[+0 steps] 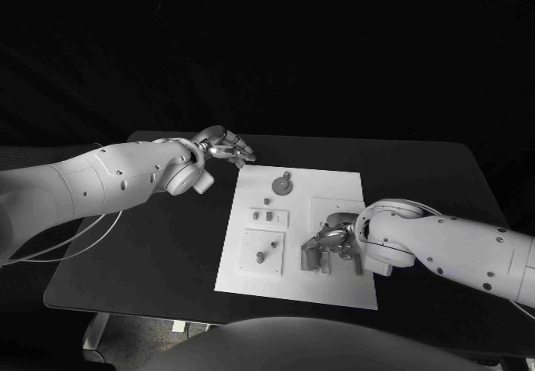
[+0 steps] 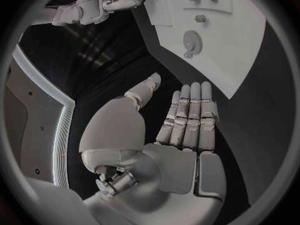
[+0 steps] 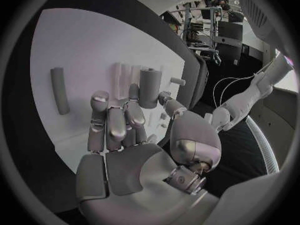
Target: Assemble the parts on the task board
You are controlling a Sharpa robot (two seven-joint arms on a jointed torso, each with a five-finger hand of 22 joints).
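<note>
Right hand fingers [image 3: 115,127]: curled over the task board, a short grey cylinder [image 3: 149,87] seen pinched upright between fingertips and thumb.
Right hand [image 1: 330,243]: placed over the board's 4 o'clock area.
Loose rod [image 3: 59,90]: lain flat on the board, apart from that hand.
Left hand fingers [image 2: 190,115]: held straight and together, thumb spread; nothing gripped.
Left hand [image 1: 225,146]: kept off the board, at its 11 o'clock corner.
Task board [image 1: 335,189]: centred on the black table [image 1: 145,255]; a round part [image 1: 283,185] at its 12 o'clock end.
</note>
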